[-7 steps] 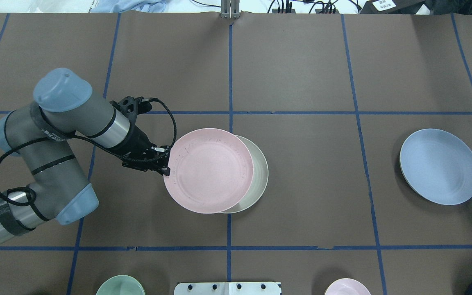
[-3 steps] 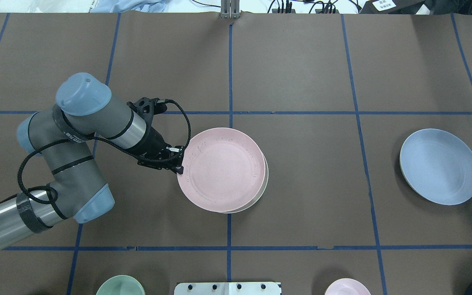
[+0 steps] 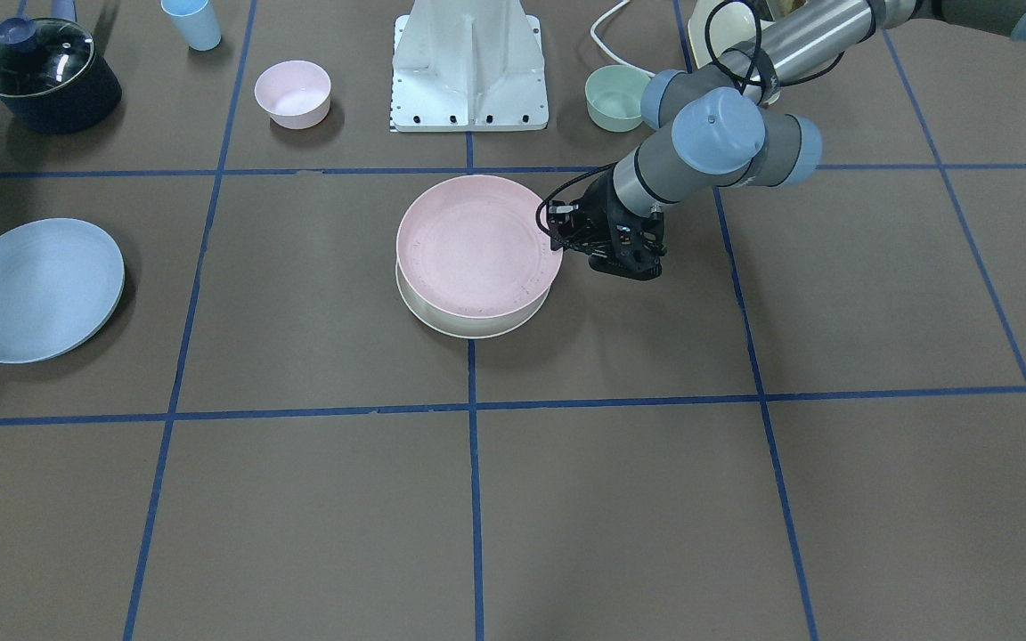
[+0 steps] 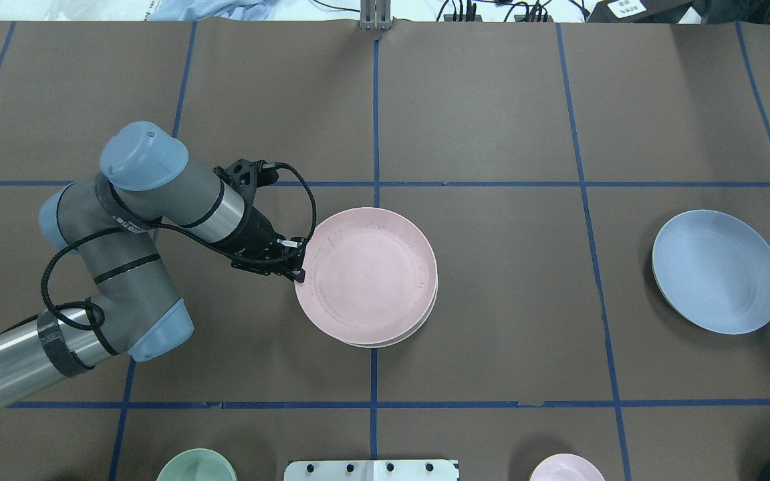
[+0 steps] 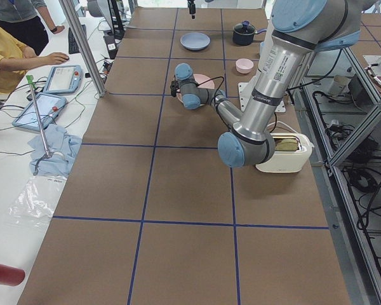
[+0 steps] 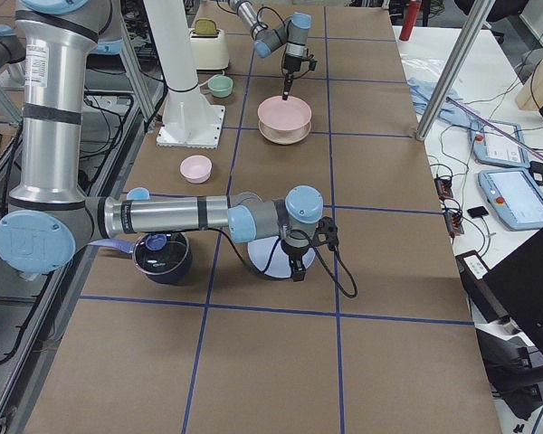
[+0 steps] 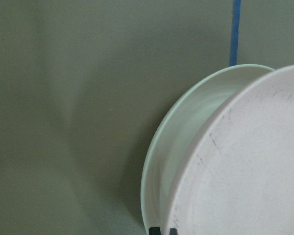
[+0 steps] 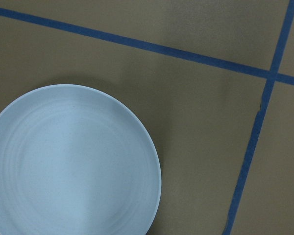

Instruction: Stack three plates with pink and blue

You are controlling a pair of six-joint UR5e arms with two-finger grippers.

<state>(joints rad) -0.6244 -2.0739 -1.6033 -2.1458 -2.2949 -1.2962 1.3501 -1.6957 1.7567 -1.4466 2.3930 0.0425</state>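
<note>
on the brown surface (image 4: 492, 300) the left arm (image 4: 151, 200) has swung its load toward the middle. the pale pink plate (image 4: 368, 274), which a second ago hung off to the arm's side of the cream-white plate (image 3: 468, 328), is now almost squarely over it, with only a sliver of cream rim showing. in the wrist view it seems to ride a little above the cream one, not yet nested. the light blue plate (image 4: 718, 270) lies alone, well apart toward the robot's right, unmoved. the left claw (image 4: 298, 270) is pinched tight on the pink plate's near rim. the right claw (image 6: 296, 269) hangs over the blue plate; whether it is open i cannot tell. i judge the first stacking is lined up and needs only lowering and release; blue is left to do.
</note>
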